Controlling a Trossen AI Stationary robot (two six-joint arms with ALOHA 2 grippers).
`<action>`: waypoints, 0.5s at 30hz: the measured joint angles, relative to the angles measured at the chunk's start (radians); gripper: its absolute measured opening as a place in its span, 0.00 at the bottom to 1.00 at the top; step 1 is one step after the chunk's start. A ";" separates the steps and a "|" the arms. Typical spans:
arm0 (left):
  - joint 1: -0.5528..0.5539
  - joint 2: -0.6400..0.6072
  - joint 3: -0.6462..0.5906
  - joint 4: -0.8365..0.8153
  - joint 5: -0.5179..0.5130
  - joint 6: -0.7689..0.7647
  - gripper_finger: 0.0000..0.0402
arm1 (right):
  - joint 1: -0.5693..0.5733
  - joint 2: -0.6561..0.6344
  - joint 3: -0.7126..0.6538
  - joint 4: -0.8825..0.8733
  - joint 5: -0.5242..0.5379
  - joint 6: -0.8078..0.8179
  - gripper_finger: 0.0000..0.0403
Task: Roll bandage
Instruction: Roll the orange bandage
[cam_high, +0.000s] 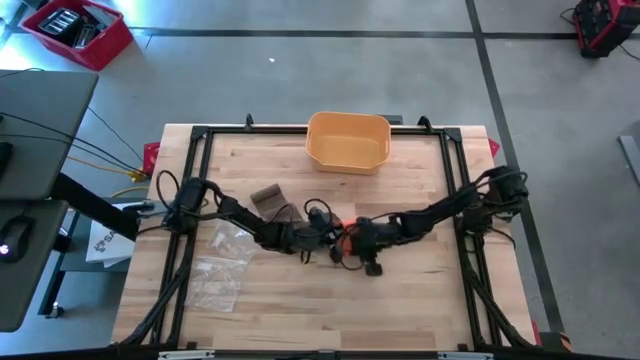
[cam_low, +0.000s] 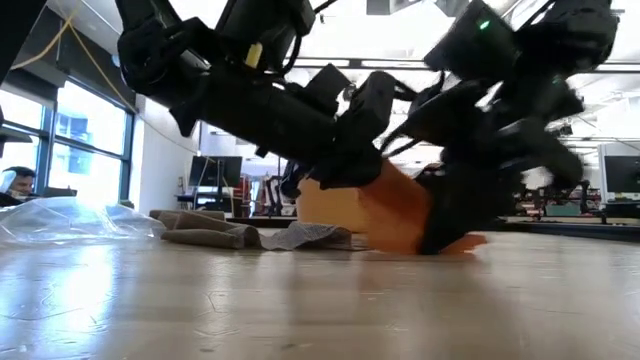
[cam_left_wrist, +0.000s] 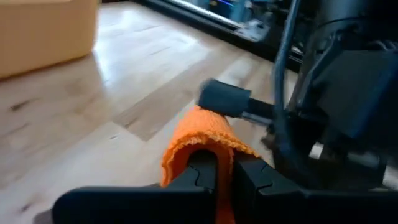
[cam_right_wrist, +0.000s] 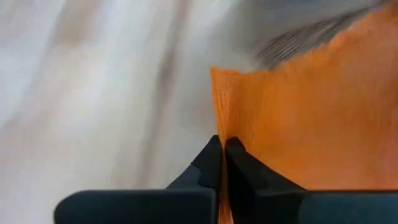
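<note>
Tabletop (cam_high: 300, 300): orange bandage (cam_high: 345, 240) stretched between left gripper (cam_high: 330, 243) and right gripper (cam_high: 350, 240).

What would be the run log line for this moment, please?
left gripper: jaws shut on orange bandage | right gripper: jaws shut on orange bandage | place: table centre | yellow bin: empty, behind

Both my arms reach inward and meet low over the middle of the table. My left gripper (cam_left_wrist: 217, 177) has its fingers pressed together on a fold of the orange bandage (cam_left_wrist: 199, 134). My right gripper (cam_right_wrist: 222, 162) is pinched tight on the bandage's edge, facing the left one, almost touching.
</note>
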 joint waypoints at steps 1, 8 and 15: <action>-0.001 -0.004 0.000 0.000 0.007 0.019 0.03 | 0.016 -0.026 -0.003 -0.043 -0.013 0.007 0.01; 0.009 -0.019 0.003 0.007 -0.005 0.089 0.03 | 0.114 -0.283 -0.012 -0.305 -0.033 0.097 0.00; -0.011 -0.017 0.003 0.099 -0.010 0.149 0.03 | 0.278 -0.536 -0.004 -0.331 0.204 0.140 0.00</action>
